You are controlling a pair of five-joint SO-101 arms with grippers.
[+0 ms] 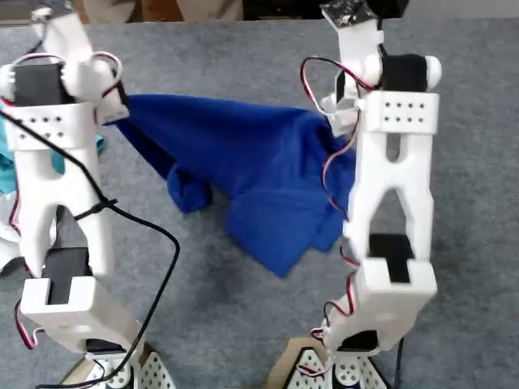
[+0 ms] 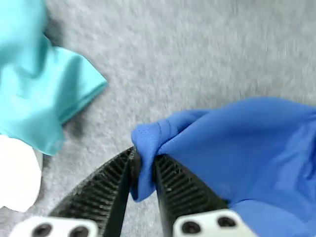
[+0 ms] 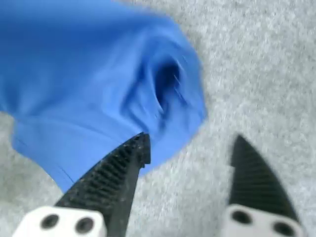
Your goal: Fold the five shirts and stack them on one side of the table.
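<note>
Left gripper (image 1: pixel 114 103) sits at the far left of the table (image 1: pixel 243 324) in the high view, right at the corner of the blue shirt (image 1: pixel 259 162). The shirt stretches from that corner across the middle of the grey surface, bunched and rumpled, one flap pointing toward the arm bases. Its far-right part runs under the right arm (image 1: pixel 393 162), which stands over that edge. A sliver of teal shirt (image 1: pixel 57 159) peeks out from behind the left arm (image 1: pixel 57 186), at the table's left edge.

Over to the left wrist view, and it's a firm pinch: the two ribbed black fingers (image 2: pixel 106 185) are clamped together on a folded corner of the blue fabric, cloth poking out between them. The rest of the shirt trails away to one side. The teal shirt lies on the grey surface near the gripper but apart from the blue one, and something white (image 2: pixel 15 182) lies just beside the teal; what it is, I cannot tell.

Now the right wrist view: the right gripper (image 3: pixel 191 140) has its jaws spread wide, nothing between them. One finger overlaps the rumpled blue edge, the other is over bare grey table.
</note>
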